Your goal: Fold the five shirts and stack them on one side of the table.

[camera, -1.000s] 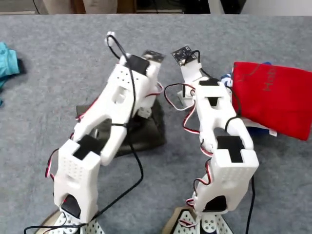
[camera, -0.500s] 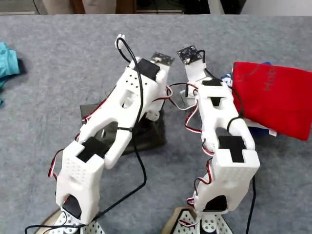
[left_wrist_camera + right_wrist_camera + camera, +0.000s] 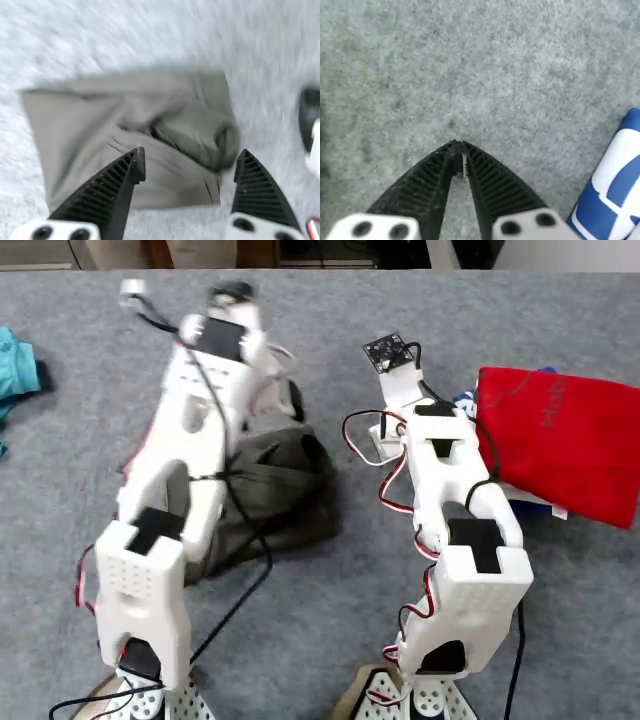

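Grey, felt-like tabletop (image 3: 520, 310) all around, and over it the left gripper (image 3: 190, 165) hangs with its black ribbed fingers (image 3: 127, 175) spread wide and nothing between them. Straight below sits the dark olive-grey shirt (image 3: 125, 130), a rough rectangle with a rumpled lump bunched toward one end. From the high view that shirt (image 3: 280, 480) lies near the middle of the tabletop, a little toward the left edge, partly under the white left arm (image 3: 195, 400). Over on the other side, the right gripper (image 3: 459, 152) is pinched together tip to tip, gripping nothing, poised over bare grey surface with a blue-and-white cloth (image 3: 615, 200) just beside it. That cloth pokes out from under the folded red shirt (image 3: 560, 440), which tops the pile by the right edge. A crumpled teal garment (image 3: 15, 365) waits at the left edge, well apart from everything else. So, my read: the olive shirt is mid-fold, squared off but not yet flat, and the pile on the right looks like the stacking side. Next move likely calls for the open left fingers to lift away from the olive shirt and leave it lying; whether the fold would hold is hard to say.
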Motion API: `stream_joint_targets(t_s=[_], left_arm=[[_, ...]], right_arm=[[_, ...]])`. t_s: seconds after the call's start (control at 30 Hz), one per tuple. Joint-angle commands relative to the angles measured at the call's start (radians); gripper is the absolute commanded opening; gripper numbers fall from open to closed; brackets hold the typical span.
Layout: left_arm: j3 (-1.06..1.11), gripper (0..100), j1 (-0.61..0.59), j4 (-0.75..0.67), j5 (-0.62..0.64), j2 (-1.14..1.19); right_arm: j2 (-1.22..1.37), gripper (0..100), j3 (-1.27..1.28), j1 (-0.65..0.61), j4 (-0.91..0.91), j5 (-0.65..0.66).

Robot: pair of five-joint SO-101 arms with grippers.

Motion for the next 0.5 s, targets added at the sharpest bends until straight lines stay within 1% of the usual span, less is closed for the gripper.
stream_joint_targets(t_s=[0.0, 0.1, 0.17, 0.23, 0.33, 0.47], left_arm=[[-0.086, 20, -0.181, 0.012, -0.015, -0.091], [-0.081, 8, -0.339, 0.012, -0.097, -0.157], [-0.072, 1, -0.436, 0.012, -0.158, -0.199], [-0.031, 3, -0.511, 0.012, -0.224, -0.24], [0.081, 2, -0.603, 0.012, -0.285, -0.305], [0.287, 2, -0.683, 0.009, -0.341, -0.354]], right_arm=[[-0.104, 0.2, -0.028, 0.015, 0.014, 0.015], [-0.219, 0.2, -0.061, 0.005, 0.149, 0.066], [-0.294, 0.2, -0.104, -0.044, 0.256, 0.104], [-0.344, 0.2, -0.168, -0.113, 0.381, 0.146], [-0.348, 0.2, -0.298, -0.223, 0.557, 0.163], [-0.271, 0.2, -0.466, -0.34, 0.694, 0.169]])
